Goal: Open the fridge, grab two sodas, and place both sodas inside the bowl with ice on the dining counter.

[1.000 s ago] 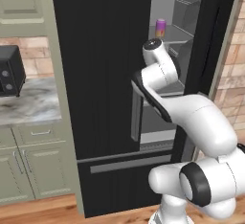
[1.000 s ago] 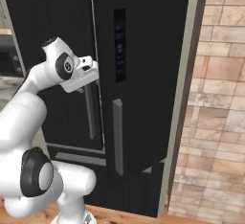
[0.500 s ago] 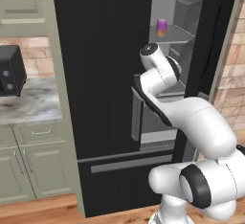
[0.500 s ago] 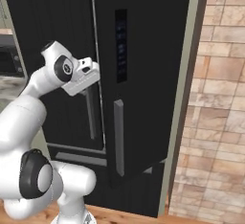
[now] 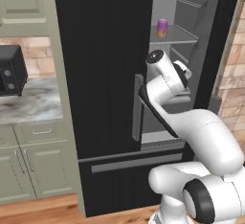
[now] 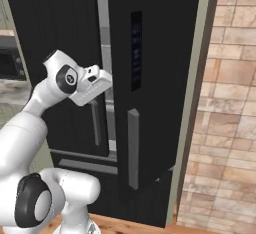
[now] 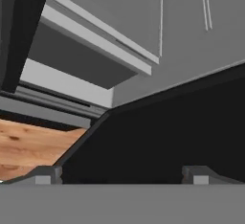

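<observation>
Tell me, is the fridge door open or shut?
Open on one side. In the left base view the fridge shows its grey shelves, with a purple soda can standing upright on one. The left door is shut.

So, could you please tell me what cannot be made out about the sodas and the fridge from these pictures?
- Red soda: the left base view shows just the purple can; the arm and the fridge's left door hide the lower shelves.
- Fridge interior, right base view: hidden by the right door.
</observation>
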